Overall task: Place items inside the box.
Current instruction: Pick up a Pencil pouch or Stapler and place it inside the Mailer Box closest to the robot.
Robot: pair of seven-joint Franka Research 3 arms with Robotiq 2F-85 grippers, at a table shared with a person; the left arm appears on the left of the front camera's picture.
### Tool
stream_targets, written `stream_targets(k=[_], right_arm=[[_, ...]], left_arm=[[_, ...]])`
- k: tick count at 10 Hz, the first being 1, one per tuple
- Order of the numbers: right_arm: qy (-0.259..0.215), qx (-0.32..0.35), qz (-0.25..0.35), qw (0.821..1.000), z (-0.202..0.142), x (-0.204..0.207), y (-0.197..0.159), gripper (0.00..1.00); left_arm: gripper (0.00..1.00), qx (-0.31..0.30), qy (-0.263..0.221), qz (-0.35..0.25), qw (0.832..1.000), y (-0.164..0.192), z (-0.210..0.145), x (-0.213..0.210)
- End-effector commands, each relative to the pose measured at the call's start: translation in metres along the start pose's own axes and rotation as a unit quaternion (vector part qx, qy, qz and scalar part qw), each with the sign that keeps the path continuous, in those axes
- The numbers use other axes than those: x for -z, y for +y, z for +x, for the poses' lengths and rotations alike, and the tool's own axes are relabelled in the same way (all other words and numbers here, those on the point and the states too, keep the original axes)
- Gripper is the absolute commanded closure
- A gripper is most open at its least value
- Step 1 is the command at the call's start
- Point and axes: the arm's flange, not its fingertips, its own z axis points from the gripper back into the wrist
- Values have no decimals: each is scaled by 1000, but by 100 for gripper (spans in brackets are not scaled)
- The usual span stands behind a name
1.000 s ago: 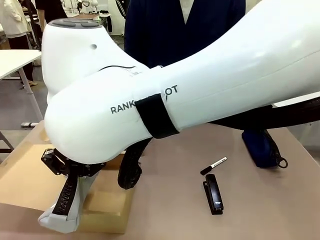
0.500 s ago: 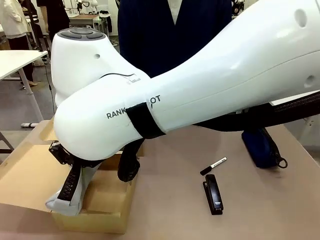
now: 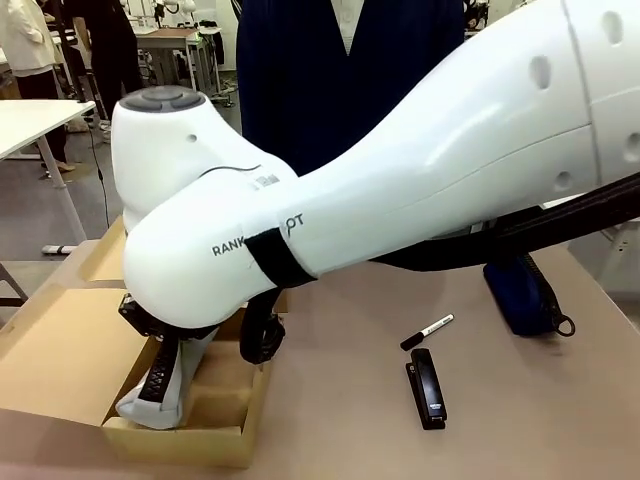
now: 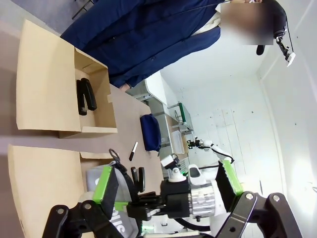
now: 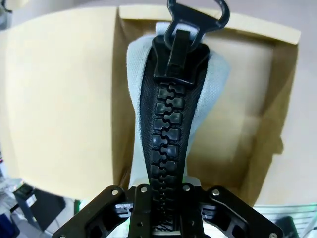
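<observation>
Our grey pencil case [image 5: 137, 94] is soft, light and floppy, and it hangs down into the box [image 3: 185, 445]. Our right gripper [image 5: 161, 208] pinches it tight by the stiff black zip [image 5: 166, 134], which is a good spot to hold. Our left gripper [image 4: 167, 181] is spread wide with nothing in it.

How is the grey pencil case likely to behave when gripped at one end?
The pencil case looks like soft fabric, so it probably sags. Hanging from the right gripper, it would likely flop over in the box once released.
</observation>
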Motion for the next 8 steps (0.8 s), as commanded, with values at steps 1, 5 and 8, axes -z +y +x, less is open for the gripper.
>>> stream_targets(k=[1,5,8], right_arm=[[-15,-8,-22,1000,6,14,13,92],[7,0,-43,999,15,44,10,92],[13,5,-35,999,19,49,7,92]], left_arm=[[0,9,-6,-13,1000,-1,-2,2],[0,9,-6,-13,1000,-1,-2,2],[0,9,-6,-13,1000,-1,-2,2]])
